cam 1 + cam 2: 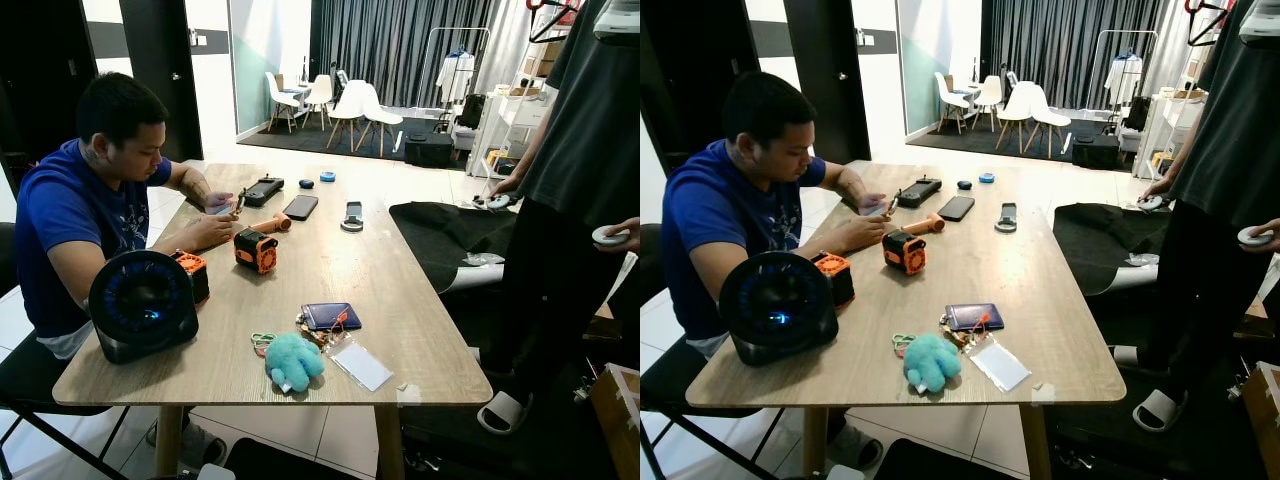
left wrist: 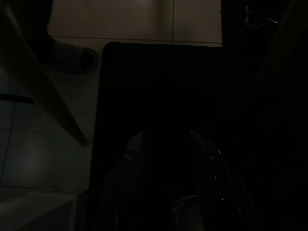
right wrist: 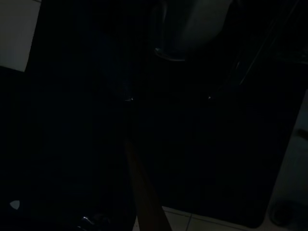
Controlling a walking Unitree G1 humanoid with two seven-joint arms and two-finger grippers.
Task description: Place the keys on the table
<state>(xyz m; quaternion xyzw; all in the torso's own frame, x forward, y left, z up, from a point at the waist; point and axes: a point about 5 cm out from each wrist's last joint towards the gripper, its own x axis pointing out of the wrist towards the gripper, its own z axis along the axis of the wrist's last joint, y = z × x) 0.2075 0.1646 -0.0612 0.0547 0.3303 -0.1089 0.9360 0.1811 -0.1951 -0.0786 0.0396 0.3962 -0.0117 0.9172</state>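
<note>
A bunch of keys (image 1: pixel 318 333) lies on the wooden table (image 1: pixel 400 290) near its front edge. Around it lie a teal fluffy charm (image 1: pixel 293 361), a blue card holder (image 1: pixel 330 315), a white card (image 1: pixel 361 365) and a small green ring (image 1: pixel 262 342). My left gripper (image 2: pixel 166 136) hangs low under the table beside a table leg (image 2: pixel 57 106), over a dark floor mat (image 2: pixel 159 82). Its two fingers stand apart, open, with nothing between them. The right wrist view is nearly black; the right arm hangs idle near another table leg (image 3: pixel 144 192).
A seated person (image 1: pixel 80 210) in a blue shirt works at the table's left side. A black round fan (image 1: pixel 142 305), orange tools (image 1: pixel 256 249) and phones (image 1: pixel 300 207) lie further back. A standing person (image 1: pixel 575 200) holds controllers at the right. White chairs (image 1: pixel 350 105) stand far behind.
</note>
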